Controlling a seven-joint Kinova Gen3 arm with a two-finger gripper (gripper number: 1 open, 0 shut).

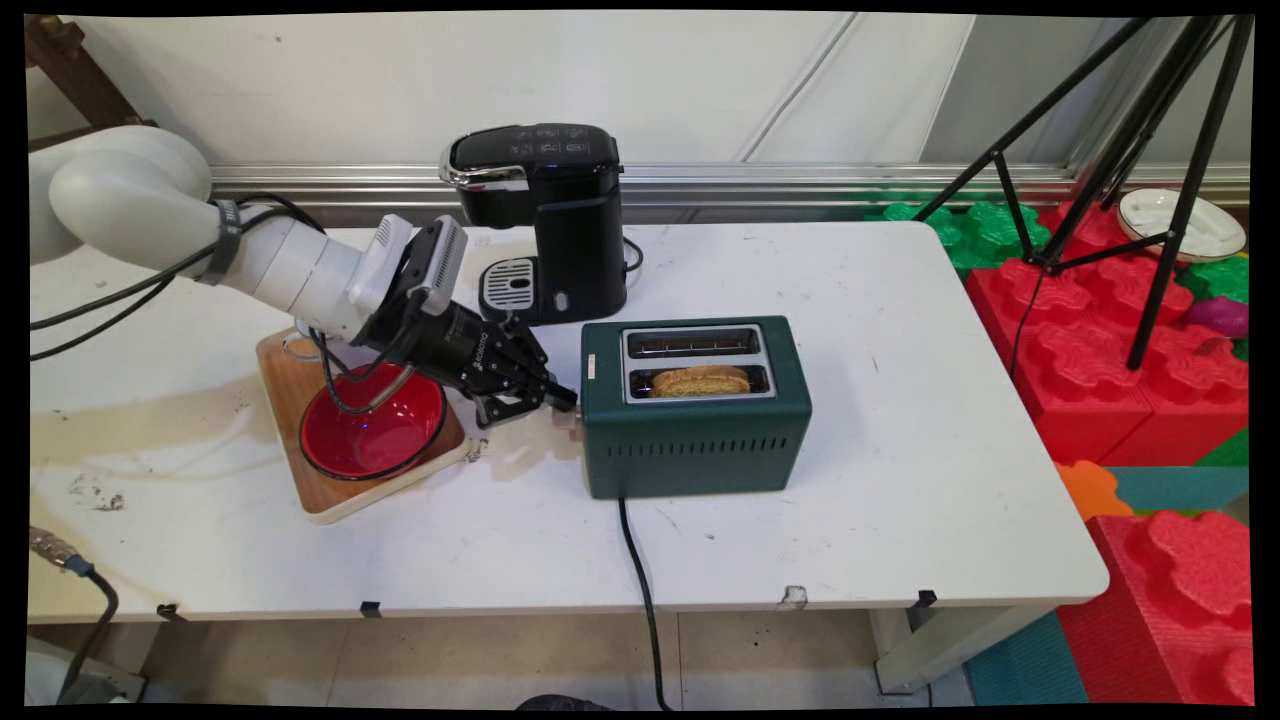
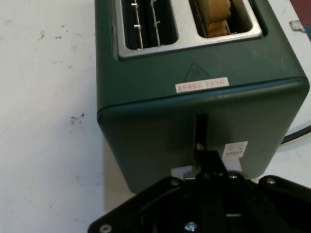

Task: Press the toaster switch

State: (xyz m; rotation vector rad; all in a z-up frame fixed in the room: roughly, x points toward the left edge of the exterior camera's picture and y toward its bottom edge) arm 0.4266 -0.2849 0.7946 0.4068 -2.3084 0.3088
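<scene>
Toaster (image 1: 695, 440), dark green, stands on the white table (image 1: 900, 450) straight ahead of the fingers, its narrow end wall facing them; the gripper (image 1: 562, 398) is right up against that wall, with its fingers drawn together into one black tip at the upright lever slot (image 2: 200, 126), clenched rather than spread, and whether they pinch anything cannot be made out. Just below the tip a pale lever tab (image 2: 187, 172) shows at the foot of the slot. Beyond the fingers, on top, one slot holds a slice of bread (image 1: 700, 380) and the other is bare. Behind the gripper lie a red bowl (image 1: 375, 435) on a wooden tray (image 1: 290, 400), and off to one side stands a black coffee machine (image 1: 560, 220). The toaster looks stiff, fairly heavy and smooth-sided, likely slippery to pinch and too wide for the fingers; the lever tab seems the one part that offers a hold
</scene>
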